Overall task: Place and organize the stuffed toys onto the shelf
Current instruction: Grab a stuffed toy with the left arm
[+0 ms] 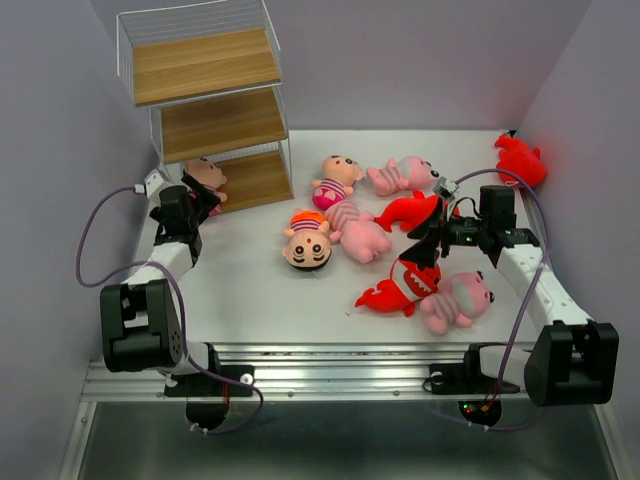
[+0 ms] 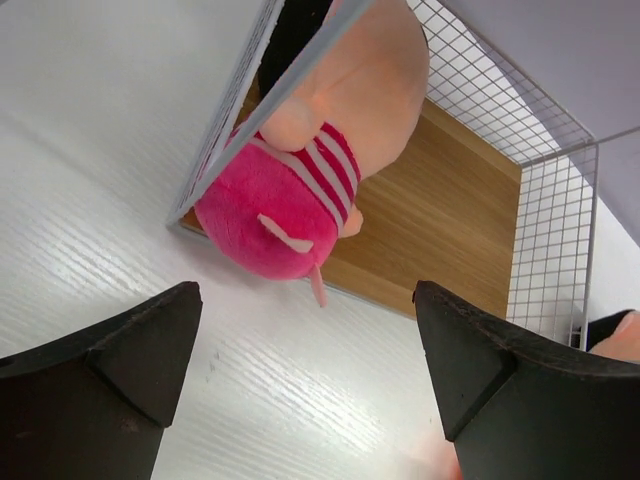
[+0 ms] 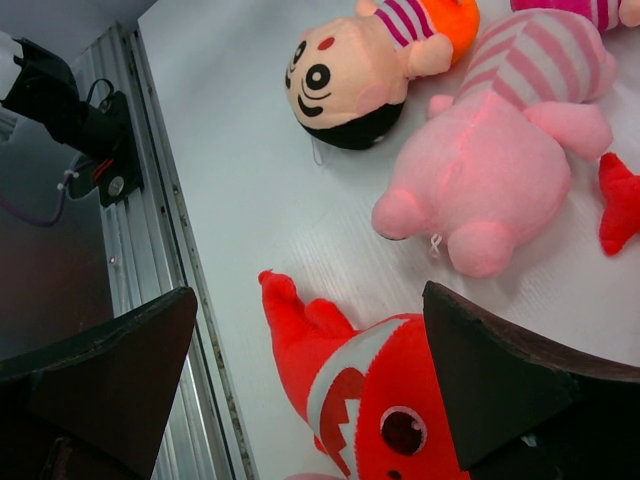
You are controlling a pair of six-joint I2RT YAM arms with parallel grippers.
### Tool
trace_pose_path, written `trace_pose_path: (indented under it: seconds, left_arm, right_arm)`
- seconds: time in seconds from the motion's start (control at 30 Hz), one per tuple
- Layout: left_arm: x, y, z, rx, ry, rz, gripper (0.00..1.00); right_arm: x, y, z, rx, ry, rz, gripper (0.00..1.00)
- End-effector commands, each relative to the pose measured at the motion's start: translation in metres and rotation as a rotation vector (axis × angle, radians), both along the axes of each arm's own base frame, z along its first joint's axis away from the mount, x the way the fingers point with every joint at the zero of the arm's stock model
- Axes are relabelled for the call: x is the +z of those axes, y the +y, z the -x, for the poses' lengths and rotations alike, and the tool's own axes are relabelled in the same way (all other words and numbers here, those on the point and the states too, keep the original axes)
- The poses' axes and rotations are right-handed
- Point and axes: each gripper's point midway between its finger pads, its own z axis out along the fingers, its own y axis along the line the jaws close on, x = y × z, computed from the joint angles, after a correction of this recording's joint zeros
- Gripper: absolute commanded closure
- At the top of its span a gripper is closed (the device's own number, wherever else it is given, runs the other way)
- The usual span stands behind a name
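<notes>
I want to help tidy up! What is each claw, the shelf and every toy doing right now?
Left gripper: open, holding nothing.
Right gripper: open, over a red shark.
Shelf: upright.
Doll: lying at the edge of the shelf's bottom board, body hanging over it.
Eight other toys: lying loose on the table.

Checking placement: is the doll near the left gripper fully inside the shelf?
Partly in: the doll overhangs the edge of the bottom board.
</notes>
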Motion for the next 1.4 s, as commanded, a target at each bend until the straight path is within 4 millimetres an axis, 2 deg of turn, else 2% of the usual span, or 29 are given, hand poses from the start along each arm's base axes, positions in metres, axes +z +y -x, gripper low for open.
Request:
trace_pose_path:
  seconds: [0.0,0.1,0.23,0.27,0.3,0.33,0.37,0.4,0.43,0.47,0.57,0.6,0.63,0.7,0.73,0.8,0.83,0.87,0.97,1.2,1.37]
  left_arm:
    - [0.022,-0.01,0.017,-0.05,-0.068,-0.009,0.01]
    - [0.037,-0.017,0.033,-0.078,-0.106,-0.003,0.01]
    - [0.075,-0.027,0.07,-0.127,-0.22,-0.026,0.01]
    - [0.081,-0.029,0.074,-0.139,-0.235,-0.03,0.01]
    - [0.081,-0.041,0.08,-0.202,-0.23,-0.011,0.01]
    - [0.091,-0.047,0.085,-0.234,-0.26,-0.009,0.01]
    - [0.094,-0.055,0.087,-0.275,-0.265,0.002,0.01]
    - [0.093,-0.072,0.091,-0.369,-0.259,0.029,0.01]
    - [0.091,-0.081,0.092,-0.417,-0.25,0.05,0.01]
    - [0.086,-0.098,0.097,-0.498,-0.229,0.108,0.02]
    - [0.069,-0.128,0.104,-0.602,-0.17,0.185,0.07]
    - [0.065,-0.133,0.106,-0.6,-0.156,0.19,0.08]
    - [0.06,-0.159,0.116,-0.667,-0.138,0.205,0.08]
    - [0.052,-0.172,0.121,-0.655,-0.113,0.244,0.08]
    - [0.041,-0.19,0.131,-0.694,-0.08,0.263,0.08]
    - [0.036,-0.203,0.133,-0.678,-0.074,0.308,0.08]
    - [0.023,-0.218,0.142,-0.706,-0.038,0.328,0.08]
    - [0.019,-0.225,0.144,-0.712,-0.031,0.343,0.08]
    - [0.002,-0.243,0.145,-0.699,0.016,0.366,0.07]
    - [-0.036,-0.247,0.13,-0.619,0.131,0.326,0.06]
    - [-0.046,-0.25,0.121,-0.602,0.14,0.314,0.07]
  right_arm:
    - [0.013,0.0,0.0,0.023,-0.07,-0.011,0.0]
    - [0.012,-0.001,0.0,0.031,-0.086,-0.002,0.0]
    - [0.002,0.0,0.015,0.101,-0.044,0.003,0.0]
    - [-0.001,-0.001,0.015,0.145,-0.11,0.022,0.0]
    - [-0.003,-0.001,0.019,0.171,-0.107,0.024,0.0]
    - [-0.006,0.0,0.027,0.193,-0.017,0.015,0.0]
    - [-0.008,-0.001,0.029,0.213,-0.011,0.019,0.0]
    - [-0.01,-0.002,0.029,0.248,-0.057,0.032,0.0]
    - [-0.008,-0.003,0.037,0.264,-0.006,0.032,0.0]
    - [-0.013,-0.003,0.035,0.284,-0.011,0.037,0.0]
    - [-0.016,-0.004,0.035,0.281,0.037,0.041,0.0]
    - [-0.016,-0.004,0.033,0.272,0.044,0.045,0.0]
    - [-0.019,-0.005,0.025,0.258,0.015,0.061,0.0]
    - [-0.021,-0.006,0.02,0.205,0.065,0.074,0.0]
    - [-0.025,-0.01,0.006,0.175,0.01,0.113,0.0]
    - [-0.03,-0.01,0.004,0.119,0.037,0.137,0.0]
    - [-0.033,-0.014,-0.007,0.088,-0.009,0.17,0.0]
    - [-0.035,-0.015,-0.008,0.074,-0.007,0.177,0.0]
    - [-0.043,-0.016,-0.006,0.066,0.004,0.183,0.0]
    - [-0.055,-0.016,0.001,0.078,0.028,0.189,0.0]
    - [-0.056,-0.015,0.003,0.083,0.031,0.181,0.0]
